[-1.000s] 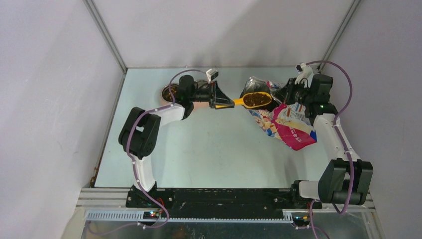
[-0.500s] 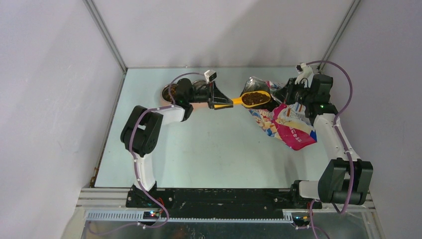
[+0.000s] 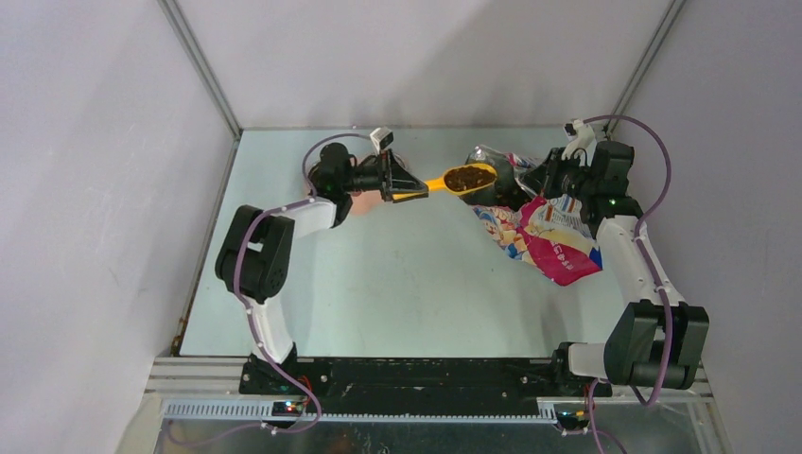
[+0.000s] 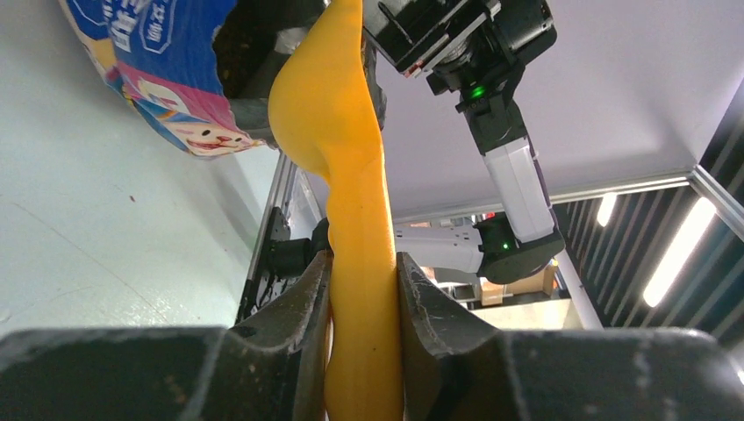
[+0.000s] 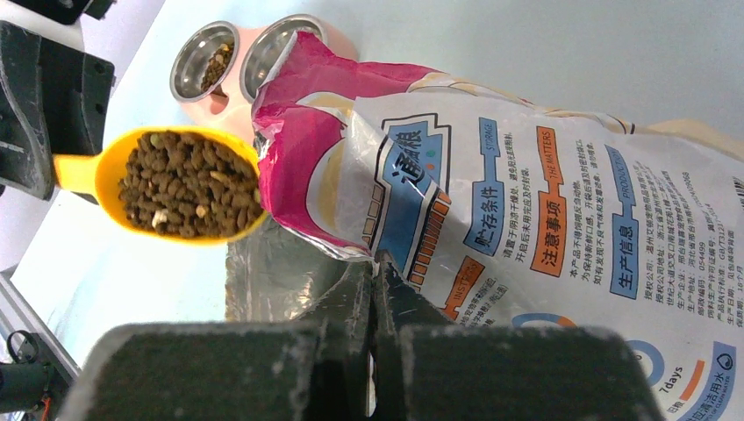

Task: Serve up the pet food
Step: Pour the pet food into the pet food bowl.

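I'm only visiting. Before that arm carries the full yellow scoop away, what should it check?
1. Grip: left gripper clamps the yellow scoop by its handle: ok.
2. Load: pet food heaped in the scoop, none seen spilling: ok.
3. Scoop free of the bag lip: cannot tell.
4. Bag steadied: right gripper pinches its rim: ok.
5. Room in the pink feeder: one bowl holds a little, the other looks empty: ok.
6. Free path to the feeder: cannot tell, the left arm hides it from above.
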`<state>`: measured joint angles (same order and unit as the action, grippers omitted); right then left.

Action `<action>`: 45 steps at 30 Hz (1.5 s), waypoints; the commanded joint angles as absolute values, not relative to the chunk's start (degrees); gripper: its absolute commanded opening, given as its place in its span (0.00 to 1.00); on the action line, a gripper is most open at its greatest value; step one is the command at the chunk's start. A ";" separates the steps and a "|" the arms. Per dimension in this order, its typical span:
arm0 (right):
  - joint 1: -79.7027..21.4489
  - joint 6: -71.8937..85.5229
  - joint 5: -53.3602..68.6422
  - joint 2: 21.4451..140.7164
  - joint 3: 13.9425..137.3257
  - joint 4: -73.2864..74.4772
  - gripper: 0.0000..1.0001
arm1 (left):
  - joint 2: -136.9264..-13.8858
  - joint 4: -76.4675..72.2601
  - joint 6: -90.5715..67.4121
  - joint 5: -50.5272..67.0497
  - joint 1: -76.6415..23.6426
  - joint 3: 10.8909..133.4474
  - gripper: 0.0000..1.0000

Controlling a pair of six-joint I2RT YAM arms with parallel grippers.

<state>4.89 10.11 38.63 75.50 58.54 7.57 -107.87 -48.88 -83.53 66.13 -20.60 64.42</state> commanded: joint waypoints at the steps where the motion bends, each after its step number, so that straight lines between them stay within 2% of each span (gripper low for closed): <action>1: 6.14 9.02 34.60 76.20 59.15 6.86 0.00 | -103.50 -47.61 -79.02 65.58 -18.25 63.82 0.00; 9: 6.22 8.97 34.50 76.38 59.15 6.96 0.00 | -101.31 -42.27 -74.26 65.64 -13.95 63.00 0.00; 22: 6.33 8.97 34.63 76.19 59.14 6.95 0.00 | -100.39 -42.60 -73.83 66.05 -6.87 61.65 0.00; 45: 6.59 9.21 34.83 76.80 59.10 6.95 0.00 | -107.43 -53.95 -80.50 65.60 2.53 59.53 0.00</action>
<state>5.43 10.11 38.59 75.72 58.54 7.51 -107.07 -49.25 -79.79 66.13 0.30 59.75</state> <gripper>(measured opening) 0.008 0.299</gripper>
